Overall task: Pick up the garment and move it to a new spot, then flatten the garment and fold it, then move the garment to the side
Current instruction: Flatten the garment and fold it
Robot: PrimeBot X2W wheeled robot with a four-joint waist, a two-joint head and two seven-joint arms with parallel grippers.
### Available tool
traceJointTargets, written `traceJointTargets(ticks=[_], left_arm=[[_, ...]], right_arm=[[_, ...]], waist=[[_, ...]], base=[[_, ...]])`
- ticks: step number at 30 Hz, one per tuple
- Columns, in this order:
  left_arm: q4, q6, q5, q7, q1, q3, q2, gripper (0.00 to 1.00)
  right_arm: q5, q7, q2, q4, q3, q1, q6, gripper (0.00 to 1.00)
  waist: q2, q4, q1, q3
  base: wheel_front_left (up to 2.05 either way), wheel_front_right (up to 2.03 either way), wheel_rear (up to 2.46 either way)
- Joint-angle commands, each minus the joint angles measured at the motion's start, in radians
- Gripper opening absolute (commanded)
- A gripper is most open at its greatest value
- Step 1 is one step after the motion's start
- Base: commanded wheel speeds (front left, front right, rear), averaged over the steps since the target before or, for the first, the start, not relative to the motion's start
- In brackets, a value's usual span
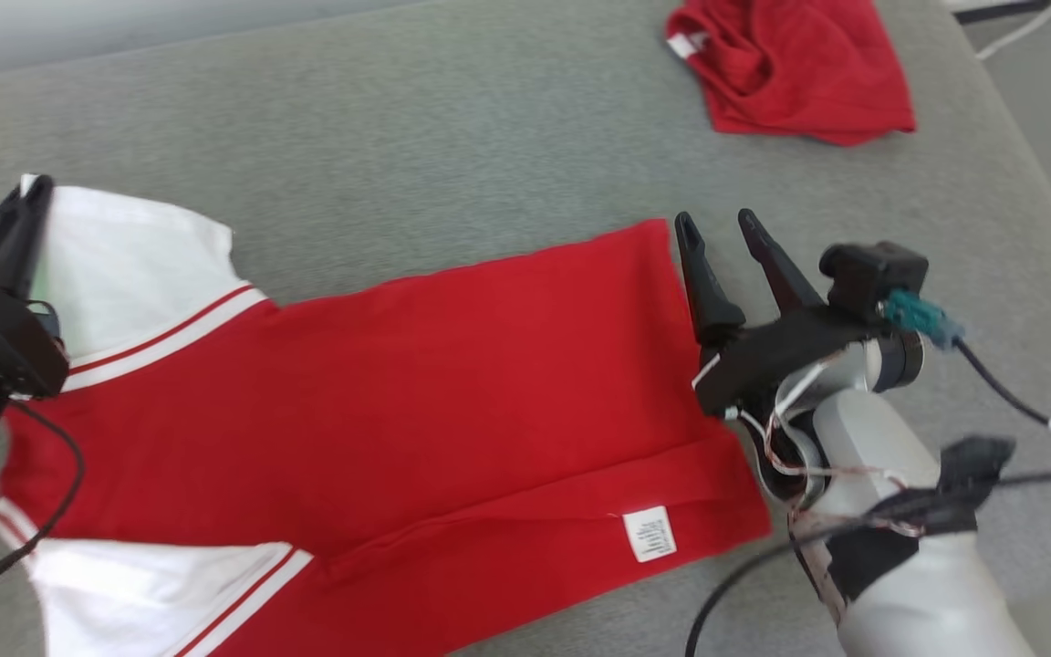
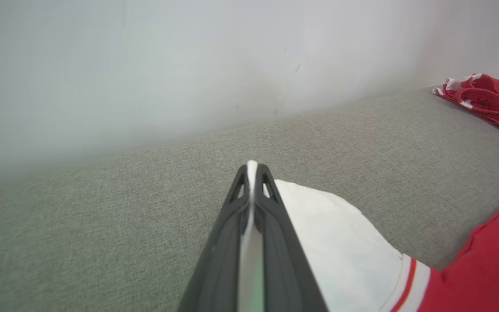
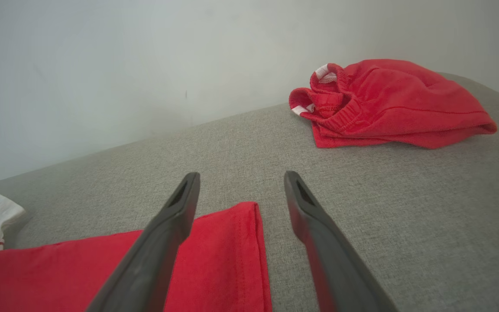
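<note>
The garment (image 1: 416, 383), a red shirt with white sleeves, lies spread across the grey padded surface (image 1: 452, 155). My left gripper (image 1: 36, 185) is at the far left, shut on the edge of the far white sleeve (image 2: 340, 242). In the left wrist view a strip of white cloth shows pinched between the closed fingers of the left gripper (image 2: 252, 167). My right gripper (image 1: 717, 219) stands open at the far corner of the shirt's hem. In the right wrist view the right gripper (image 3: 241, 175) has that red corner (image 3: 232, 242) between its fingers, untouched.
A second red garment (image 1: 790, 68) lies crumpled at the far right of the surface, also seen as a red pile (image 3: 388, 104). A pale wall (image 3: 145, 65) runs along the back edge. Cables (image 1: 1027, 18) lie beyond the surface's right edge.
</note>
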Motion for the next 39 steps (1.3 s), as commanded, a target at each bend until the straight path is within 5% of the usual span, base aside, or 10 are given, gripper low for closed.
traceJointTargets(ticks=[1,18,19,21,22,24,25,39], left_arm=[[-0.011,0.000,-0.003,-0.013,0.016,-0.003,0.002,0.00],[-0.187,0.023,0.013,-0.047,0.062,-0.042,-0.025,0.00],[-0.195,0.025,0.012,-0.045,0.064,-0.044,-0.023,0.00],[-0.212,0.026,0.013,-0.042,0.067,-0.047,-0.022,0.00],[-0.212,0.026,0.013,-0.042,0.067,-0.047,-0.022,0.00],[-0.226,0.031,0.012,-0.041,0.069,-0.048,-0.021,0.00],[-0.232,0.033,0.012,-0.039,0.070,-0.049,-0.020,0.00],[-0.300,0.054,-0.007,-0.089,0.147,-0.043,-0.012,0.00]], right_arm=[[0.008,0.009,0.001,0.028,-0.002,-0.022,-0.001,1.00],[-0.089,0.075,0.008,0.474,-0.084,-0.241,-0.001,1.00],[-0.093,0.073,0.010,0.494,-0.091,-0.248,-0.001,0.95],[-0.102,0.060,0.014,0.527,-0.103,-0.264,-0.001,0.42],[-0.102,0.060,0.014,0.527,-0.103,-0.264,-0.001,0.42],[-0.115,0.039,0.018,0.556,-0.117,-0.279,-0.001,0.08],[-0.122,0.031,0.020,0.568,-0.121,-0.284,-0.001,0.02],[-0.100,-0.101,0.033,0.591,-0.110,-0.256,-0.001,0.00]], waist=[[0.0000,0.035,0.0000,-0.013],[0.0000,0.116,0.0000,-0.012],[0.0000,0.116,0.0000,-0.011],[0.0000,0.117,0.0000,-0.008],[0.0000,0.117,0.0000,-0.008],[0.0000,0.118,0.0000,-0.004],[0.0000,0.119,0.0000,-0.002],[0.0000,0.137,0.0000,-0.047]], base=[[0.00,0.00,0.00],[0.00,0.00,0.00],[0.00,0.00,0.00],[0.00,0.00,0.00],[0.00,0.00,0.00],[0.00,0.00,0.00],[0.00,0.00,0.00],[0.00,0.00,0.00]])
